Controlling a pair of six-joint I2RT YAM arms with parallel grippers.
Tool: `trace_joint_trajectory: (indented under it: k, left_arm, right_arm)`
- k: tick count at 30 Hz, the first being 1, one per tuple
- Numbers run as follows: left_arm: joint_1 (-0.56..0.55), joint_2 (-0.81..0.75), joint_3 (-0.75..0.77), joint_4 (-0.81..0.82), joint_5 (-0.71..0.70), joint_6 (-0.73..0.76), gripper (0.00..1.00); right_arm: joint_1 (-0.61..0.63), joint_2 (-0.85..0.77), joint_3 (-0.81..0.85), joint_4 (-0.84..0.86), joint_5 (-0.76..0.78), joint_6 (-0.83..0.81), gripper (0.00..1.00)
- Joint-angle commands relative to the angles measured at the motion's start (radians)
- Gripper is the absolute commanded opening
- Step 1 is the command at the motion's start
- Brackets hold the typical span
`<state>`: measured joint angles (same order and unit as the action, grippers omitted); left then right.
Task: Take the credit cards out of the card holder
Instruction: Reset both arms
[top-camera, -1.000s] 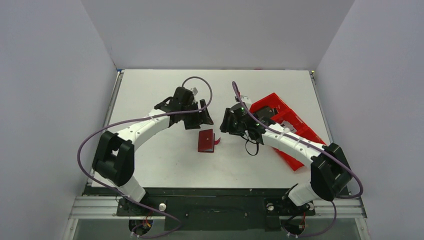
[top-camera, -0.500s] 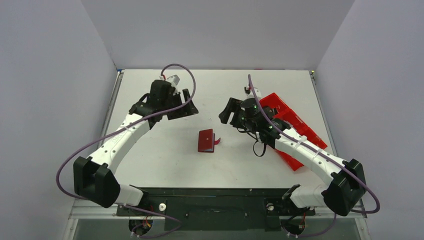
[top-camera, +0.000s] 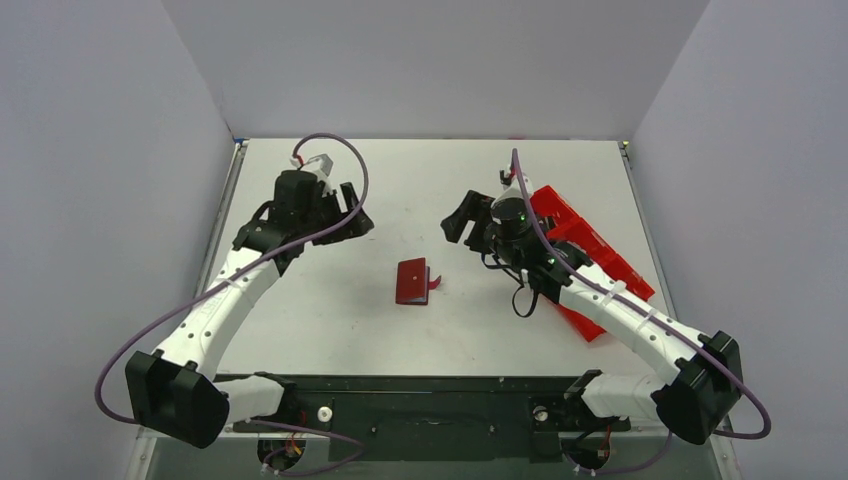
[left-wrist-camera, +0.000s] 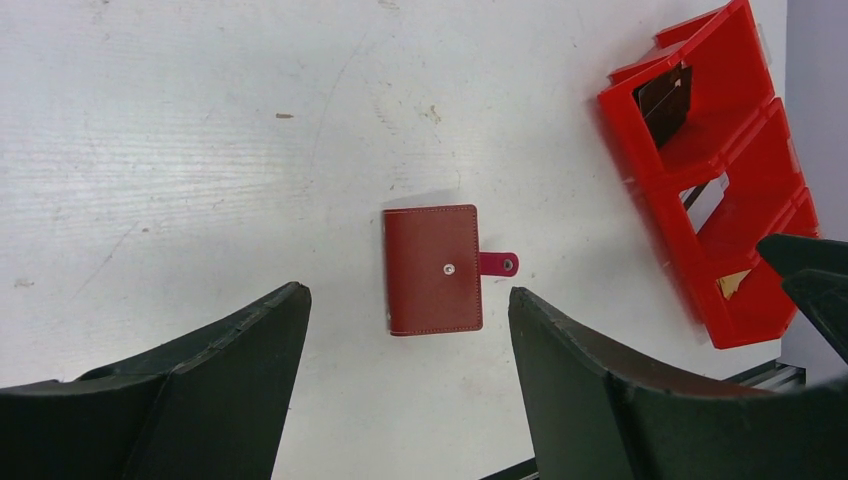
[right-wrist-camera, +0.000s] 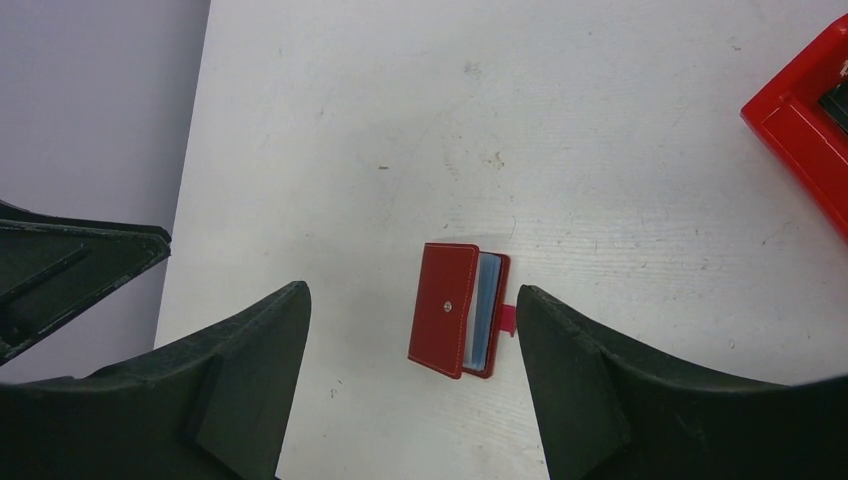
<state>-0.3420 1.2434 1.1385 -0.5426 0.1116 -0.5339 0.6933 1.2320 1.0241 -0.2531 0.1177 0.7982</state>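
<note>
The dark-red card holder (top-camera: 411, 282) lies folded on the white table, its maroon snap tab sticking out unfastened on the right. It also shows in the left wrist view (left-wrist-camera: 432, 268) and in the right wrist view (right-wrist-camera: 450, 322). In the right wrist view its cover is slightly ajar, and a light blue edge (right-wrist-camera: 487, 310) shows inside; I cannot tell if that is a card. The tan card is not visible in the holder. My left gripper (top-camera: 352, 212) is open and empty, raised to the holder's far left (left-wrist-camera: 405, 293). My right gripper (top-camera: 462, 218) is open and empty, raised to its far right (right-wrist-camera: 412, 290).
A bright red plastic compartment tray (top-camera: 585, 250) lies at the right beside the right arm. In the left wrist view its compartments (left-wrist-camera: 720, 150) hold a dark flat piece (left-wrist-camera: 665, 100) and a small tan piece (left-wrist-camera: 735, 283).
Both grippers have drawn back from above the holder, the left one up and to the left, the right one up and to the right. The holder has not moved.
</note>
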Motion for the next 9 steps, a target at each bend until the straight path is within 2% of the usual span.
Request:
trace_joint_trajectory:
  k: [1,9]
  left_arm:
    - [0.011,-0.046,-0.015,0.025,-0.015,0.023,0.71]
    - [0.016,-0.05,-0.01,0.021,-0.015,0.022,0.71]
  right_arm:
    - [-0.002,-0.031,-0.015,0.053,0.029,0.006,0.71]
    - [-0.002,-0.029,-0.024,0.059,0.037,0.008,0.71]
